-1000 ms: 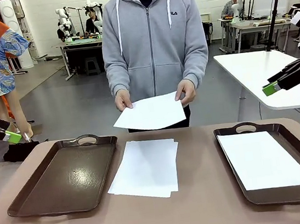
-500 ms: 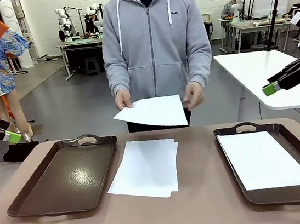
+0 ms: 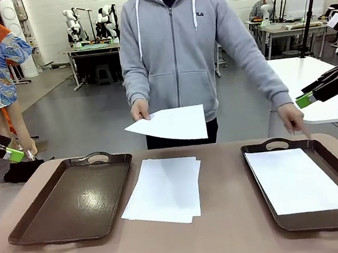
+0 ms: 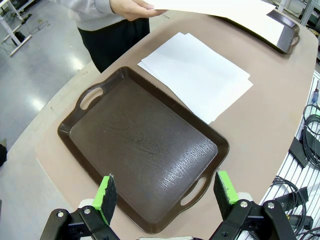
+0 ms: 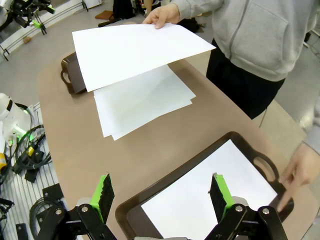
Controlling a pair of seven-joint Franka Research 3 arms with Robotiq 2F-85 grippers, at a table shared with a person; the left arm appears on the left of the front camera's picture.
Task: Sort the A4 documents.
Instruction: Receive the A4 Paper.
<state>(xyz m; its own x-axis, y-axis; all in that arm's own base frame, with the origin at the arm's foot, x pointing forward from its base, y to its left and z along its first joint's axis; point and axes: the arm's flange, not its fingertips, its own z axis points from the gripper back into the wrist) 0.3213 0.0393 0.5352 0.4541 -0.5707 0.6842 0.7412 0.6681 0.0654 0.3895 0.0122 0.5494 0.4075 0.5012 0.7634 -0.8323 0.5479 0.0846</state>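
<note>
Handover step: person holds one A4 sheet (image 3: 169, 125) over tabletop's far edge, other hand (image 3: 292, 116) pointing at right-edge tray (image 3: 251, 153). Stack (image 3: 165, 189) mid-tabletop. L end effector (image 4: 165, 190) and R end effector (image 5: 162, 192) wide open, empty. Next, prob.: R takes sheet by its free edge.

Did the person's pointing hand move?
Yes. The pointing hand left the held sheet and swung out sideways toward the handle end of the paper-holding tray.

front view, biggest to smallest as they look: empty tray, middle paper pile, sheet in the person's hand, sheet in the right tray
1. empty tray
2. sheet in the right tray and paper pile: look about alike, not ranked
3. held sheet: looks smallest, but tilted and farther off, so unsure
</note>
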